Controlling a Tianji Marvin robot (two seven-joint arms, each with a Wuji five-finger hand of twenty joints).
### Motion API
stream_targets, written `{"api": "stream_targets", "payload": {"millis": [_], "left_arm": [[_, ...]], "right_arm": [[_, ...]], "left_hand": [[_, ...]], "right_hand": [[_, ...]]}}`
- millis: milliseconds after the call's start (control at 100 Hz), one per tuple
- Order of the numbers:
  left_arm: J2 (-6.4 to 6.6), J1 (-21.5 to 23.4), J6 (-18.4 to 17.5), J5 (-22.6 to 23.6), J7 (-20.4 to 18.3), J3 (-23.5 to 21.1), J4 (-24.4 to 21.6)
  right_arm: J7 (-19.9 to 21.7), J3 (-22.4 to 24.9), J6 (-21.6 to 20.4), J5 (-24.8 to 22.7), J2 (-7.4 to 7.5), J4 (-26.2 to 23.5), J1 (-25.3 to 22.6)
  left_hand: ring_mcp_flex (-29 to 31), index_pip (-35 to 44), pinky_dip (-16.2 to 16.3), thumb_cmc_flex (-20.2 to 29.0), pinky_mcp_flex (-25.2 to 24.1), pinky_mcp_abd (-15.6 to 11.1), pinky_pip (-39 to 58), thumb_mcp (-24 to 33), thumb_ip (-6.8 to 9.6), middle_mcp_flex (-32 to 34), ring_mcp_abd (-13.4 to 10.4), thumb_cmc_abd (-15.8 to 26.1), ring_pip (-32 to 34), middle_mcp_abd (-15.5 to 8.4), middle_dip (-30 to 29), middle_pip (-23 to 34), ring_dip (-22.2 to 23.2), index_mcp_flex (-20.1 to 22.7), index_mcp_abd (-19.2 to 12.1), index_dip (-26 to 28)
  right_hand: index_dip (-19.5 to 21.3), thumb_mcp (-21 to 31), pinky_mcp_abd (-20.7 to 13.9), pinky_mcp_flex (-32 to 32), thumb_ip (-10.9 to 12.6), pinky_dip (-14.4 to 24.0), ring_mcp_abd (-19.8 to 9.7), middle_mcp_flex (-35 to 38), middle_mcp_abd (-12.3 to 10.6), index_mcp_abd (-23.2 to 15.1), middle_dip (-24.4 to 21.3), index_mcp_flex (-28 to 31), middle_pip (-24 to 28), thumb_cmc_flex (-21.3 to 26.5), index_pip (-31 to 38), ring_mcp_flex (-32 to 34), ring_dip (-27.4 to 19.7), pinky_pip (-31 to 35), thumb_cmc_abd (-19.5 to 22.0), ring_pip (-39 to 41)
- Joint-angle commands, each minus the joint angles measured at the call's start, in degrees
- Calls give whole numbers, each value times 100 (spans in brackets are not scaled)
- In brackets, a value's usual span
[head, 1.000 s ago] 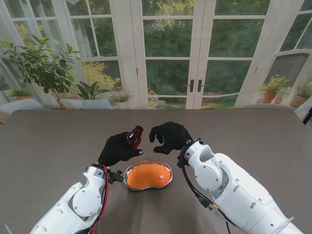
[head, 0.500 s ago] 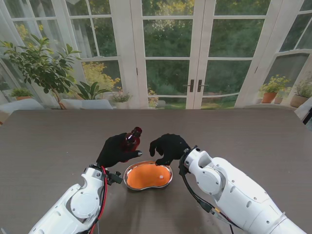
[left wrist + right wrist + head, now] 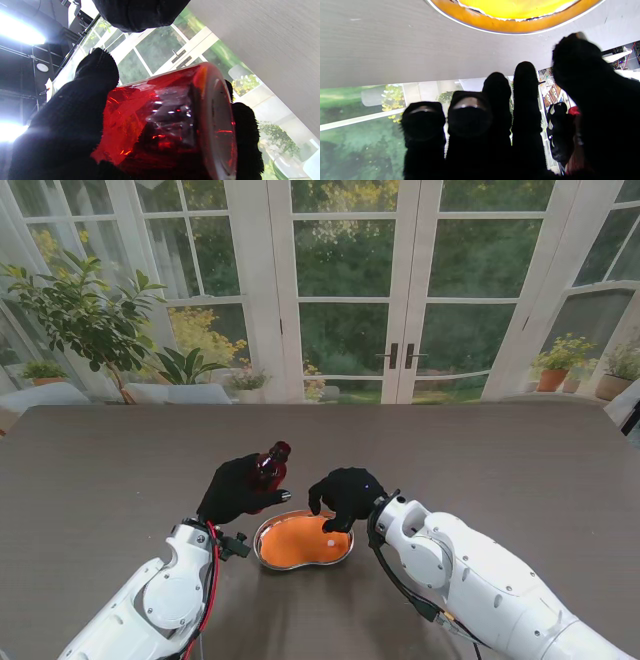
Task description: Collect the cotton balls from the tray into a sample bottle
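**Observer:** Since the earlier stand frames, the right hand (image 3: pixel 345 496) has been brought nearer to me and lowered over the far right rim of the kidney tray (image 3: pixel 268 552). The left hand (image 3: pixel 237 487) is unchanged, clasped round the red sample bottle (image 3: pixel 270 464), which is held tilted, neck pointing away, just beyond the tray's far left rim.

**Recorder:** Tray contents, stand view?

**Observer:** One small white cotton ball (image 3: pixel 331 543) is seen on the orange floor, right side, nearer to me than the fingertips. No others can be made out. The right hand's fingers are curled downward but parted, with nothing held.

**Recorder:** Left wrist view?

**Observer:** The sample bottle (image 3: pixel 170 125) fills the frame, wrapped by gloved fingers (image 3: pixel 75 117). Pale shapes are glimpsed through the red wall; whether they are cotton cannot be told.

**Recorder:** Right wrist view?

**Observer:** The fingertips (image 3: pixel 525 75) are spread, unloaded, and apart from the tray rim (image 3: pixel 515 27). The ball is not shown here.

**Recorder:** Risks?

**Observer:** The ball is judged light and small; it could be nudged aside or pressed flat by bulky gloved fingertips instead of pinched. The shallow tray could be shifted if its rim is struck on descent. A later miss at the narrow neck is also thought possible.
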Motion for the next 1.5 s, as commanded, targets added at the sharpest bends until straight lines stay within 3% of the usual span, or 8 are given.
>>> {"api": "stream_targets", "payload": {"millis": [0, 350, 420, 500, 860, 1390, 1450, 1490], "left_arm": [[-5, 18, 8, -20, -117, -9, -42], [1, 38, 23, -25, -135, -21, -57], [1, 35, 22, -26, -140, -17, -53], [1, 31, 23, -30, -143, -11, -46], [0, 44, 18, -42, -141, -16, -51], [-6, 21, -12, -75, -153, 10, -21], [-7, 18, -15, -77, -150, 12, -17], [-8, 16, -18, -76, -148, 13, -14]], "right_arm": [[32, -73, 1, -85, -28, 98, 29], [-142, -450, 61, -244, -31, 527, 255], [-177, -506, 66, -279, -28, 573, 273], [-240, -576, 74, -328, -28, 629, 301], [-613, -974, 175, -475, -83, 941, 460], [-956, -1375, 299, -612, -145, 1239, 673], [-962, -1402, 300, -625, -144, 1251, 690], [-957, -1409, 297, -625, -143, 1253, 694]], "left_hand": [[8, 581, -32, 881, -216, -285, -142, 958, 55, 404, -78, 1060, 86, -732, -79, 37, 61, 728, -1559, 102], [15, 578, -27, 877, -207, -278, -139, 939, 55, 403, -68, 1071, 87, -724, -96, 39, 59, 736, -1554, 108], [19, 575, -28, 873, -213, -268, -144, 936, 54, 404, -67, 1067, 88, -716, -98, 41, 58, 735, -1550, 108], [20, 575, -28, 873, -210, -267, -145, 936, 54, 397, -62, 1075, 87, -721, -102, 39, 57, 737, -1547, 109], [17, 569, -26, 883, -212, -256, -148, 921, 55, 395, -52, 1088, 86, -704, -115, 42, 56, 739, -1528, 112], [21, 563, -23, 879, -215, -243, -152, 912, 56, 408, -30, 1094, 92, -691, -145, 53, 59, 752, -1522, 118], [24, 560, -22, 880, -210, -243, -151, 915, 56, 403, -27, 1096, 92, -681, -150, 51, 59, 753, -1507, 117], [24, 560, -22, 884, -213, -246, -152, 917, 57, 405, -27, 1092, 92, -677, -152, 52, 59, 755, -1512, 118]], "right_hand": [[172, 318, 93, 127, -32, -12, -188, 248, -196, -85, 115, 133, 190, -117, -43, 216, 108, 188, -316, 231], [101, 353, 141, 230, 137, -24, -215, 483, -238, -101, 218, 323, 339, -233, -13, 211, 179, 248, -424, 453], [192, 372, 135, 231, 437, -32, -219, 468, -234, -79, 197, 348, 325, -369, -29, 210, 174, 251, -459, 456], [276, 378, 132, 234, 603, -37, -237, 451, -234, -81, 163, 382, 318, -447, -66, 210, 171, 252, -499, 453], [371, 392, 131, 234, 580, -39, -257, 346, -241, -38, 153, 511, 310, -609, -65, 214, 168, 253, -729, 444], [447, 399, 107, 293, 601, -45, -310, 435, -254, -4, 132, 554, 340, -550, -108, 215, 214, 275, -540, 561], [379, 359, 114, 293, 484, -48, -296, 440, -257, -11, 127, 563, 336, -525, -113, 214, 217, 276, -500, 570], [57, 369, 114, 292, 260, -51, -283, 445, -247, -36, 125, 552, 338, -479, 45, 212, 214, 277, -505, 580]]}}
